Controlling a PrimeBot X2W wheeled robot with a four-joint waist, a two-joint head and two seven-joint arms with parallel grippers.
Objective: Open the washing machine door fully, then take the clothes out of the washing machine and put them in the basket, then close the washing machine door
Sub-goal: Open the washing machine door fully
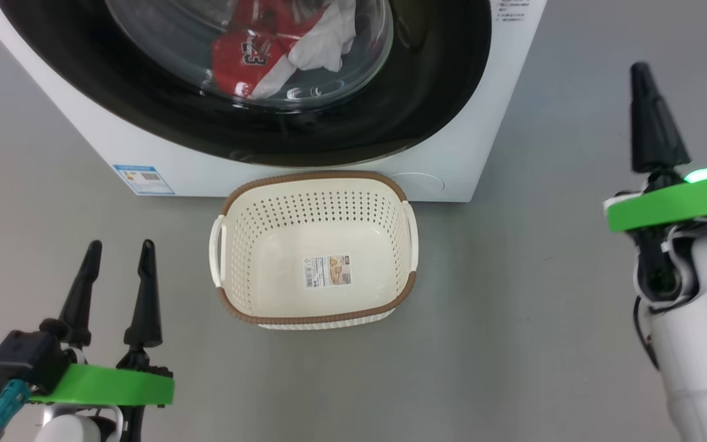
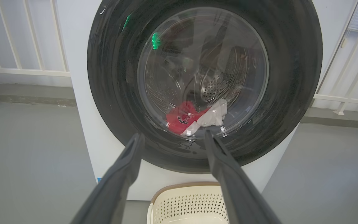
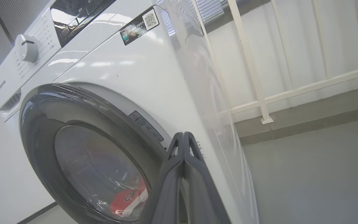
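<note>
Nothing of the job looks done yet, to my eye: the door (image 1: 445, 92) sits shut against the front of the washing machine (image 1: 77, 135); the clothes (image 1: 261, 55), a red jersey and a white cloth bunched together, lie behind the glass at the bottom of the drum; the basket (image 1: 313, 178) stands on the floor just in front of the machine, below the door, with only a paper label inside; so opening, emptying and closing are all left to do. The left gripper (image 1: 120, 247) hangs low on its own side with its fingers spread wide and nothing between them; the right gripper (image 1: 640, 72) is raised off to the other side of the machine, its fingers pressed together on nothing. From the head view I get the layout from above, both arms and the whole basket; the left wrist view looks square at the door, showing the perforated drum (image 2: 213, 88) behind the glass and only the basket's near rim; the right wrist view looks up along the machine's side and shows the control knob (image 3: 26, 48), the white railing (image 3: 253, 62) beyond, and the closed fingertips (image 3: 183, 137) lined up near the door's outer edge; whether they touch it I cannot tell.
</note>
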